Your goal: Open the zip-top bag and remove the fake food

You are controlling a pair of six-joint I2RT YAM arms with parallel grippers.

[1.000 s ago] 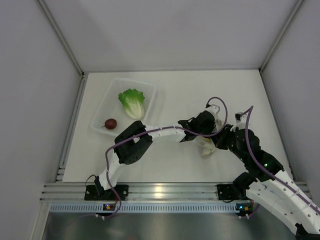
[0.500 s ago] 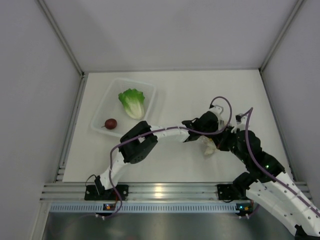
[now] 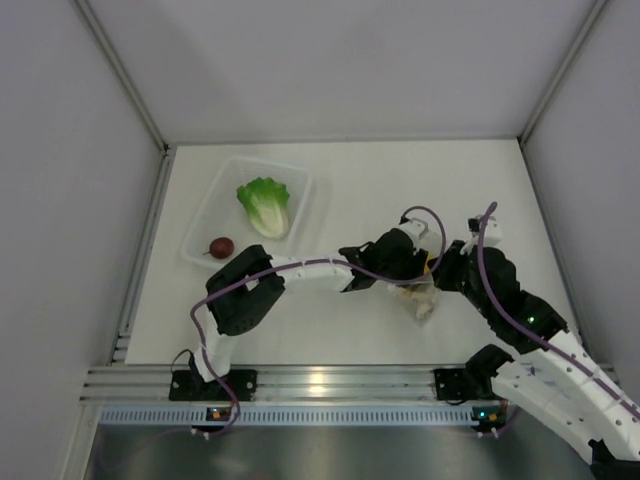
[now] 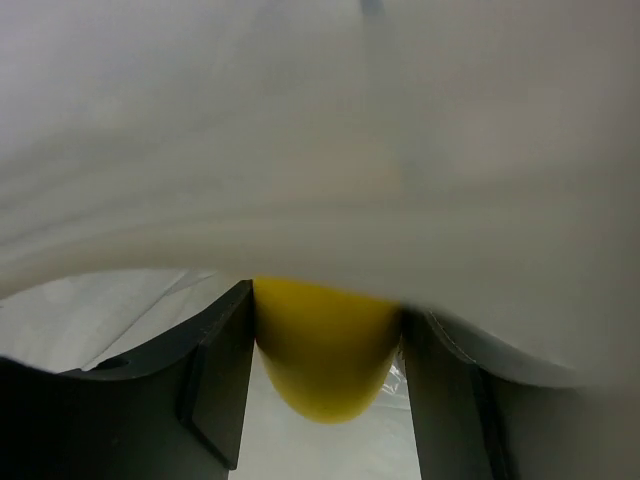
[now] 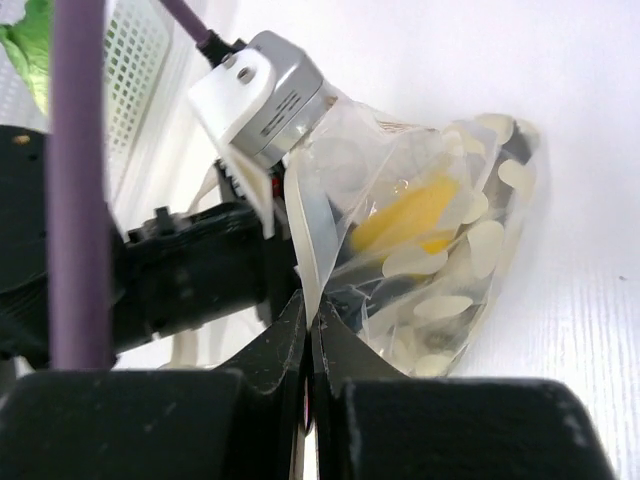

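In the top view we are seeing the zip-top bag [image 3: 422, 300] lying on the white counter [image 3: 360, 180], at about 4 o'clock from its centre, with both wrists crowding over it. The left tool [image 4: 325, 305] is reaching into the bag. In its own camera blurred plastic is filling the upper frame, and the two black fingers [image 4: 215, 370] are gripping the yellow piece [image 4: 325, 365], which is sitting between them and touching both. The right tool [image 5: 308, 318] is pinching a strip of the bag's clear film, its jaws pressed together with the plastic rising from between them toward 12 o'clock. From that wrist we are looking through the dotted film at the yellow piece inside, at 1 o'clock from the pinch. Other shapes low in the bag are too clouded for us to name; they are perhaps more food. Well apart, at 10 o'clock on the counter, the clear tray [image 3: 232, 222] is holding the lettuce leaf [image 3: 264, 205] at its 1 o'clock end and the dark red fruit [image 3: 221, 247] at its 7 o'clock corner.
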